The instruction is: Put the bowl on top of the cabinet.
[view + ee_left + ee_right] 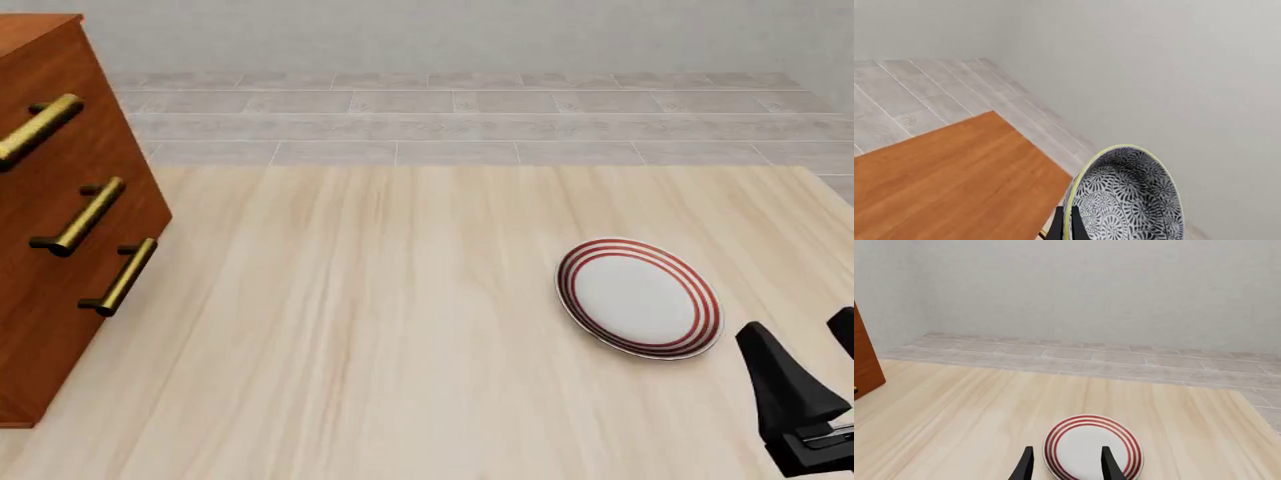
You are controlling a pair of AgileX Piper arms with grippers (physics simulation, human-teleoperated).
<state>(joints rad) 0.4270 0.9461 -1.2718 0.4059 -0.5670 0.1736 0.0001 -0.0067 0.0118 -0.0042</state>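
The bowl (1127, 200), white with a black swirl pattern and a thin yellow rim, hangs tilted on its side in the left wrist view. My left gripper (1067, 226) is shut on its rim, one black finger on each side of the wall. The bowl is in the air just past the corner of the cabinet's reddish-brown top (947, 180). In the front view the cabinet (54, 230) stands at the far left with brass handles; the bowl and left gripper are out of that view. My right gripper (807, 350) (1067, 465) is open and holds nothing, low at the near right.
A flat white plate with red rings (638, 297) (1093, 446) lies on the light wooden table (374, 330), just ahead of my right gripper. Grey tiled floor (454, 120) and a pale wall lie beyond the table's far edge.
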